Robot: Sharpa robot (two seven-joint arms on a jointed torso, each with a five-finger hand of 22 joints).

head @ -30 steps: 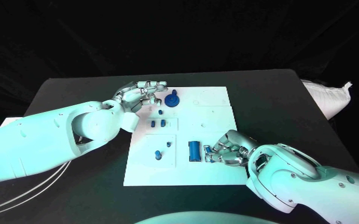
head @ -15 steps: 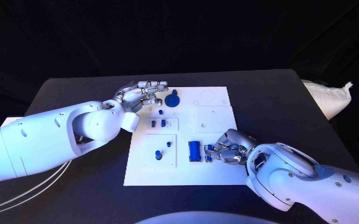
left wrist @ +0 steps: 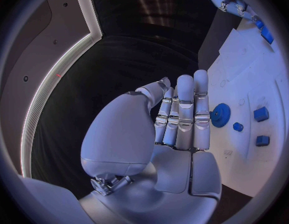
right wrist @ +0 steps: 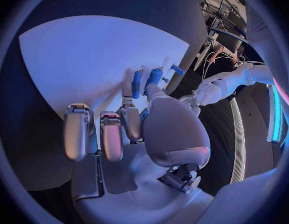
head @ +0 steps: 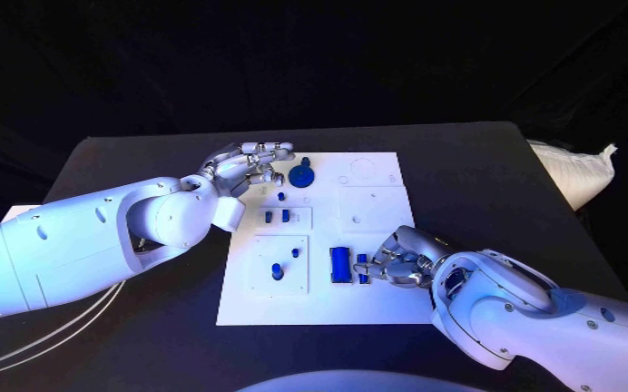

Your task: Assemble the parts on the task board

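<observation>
Right hand hovers over the task board near its front edge, fingers above a blue part. Left hand hovers at the board's far-left corner beside the blue gear, fingers straight, close together, holding nothing

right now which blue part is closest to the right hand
The small blue block by the right hand's fingertips; the other blue parts lie further left or up the task board.

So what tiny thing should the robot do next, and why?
Probably grasp the small blue part on the task board. The right robot hand seems to have its fingers above it beside the long blue block, while the left robot hand hovers empty.
</observation>
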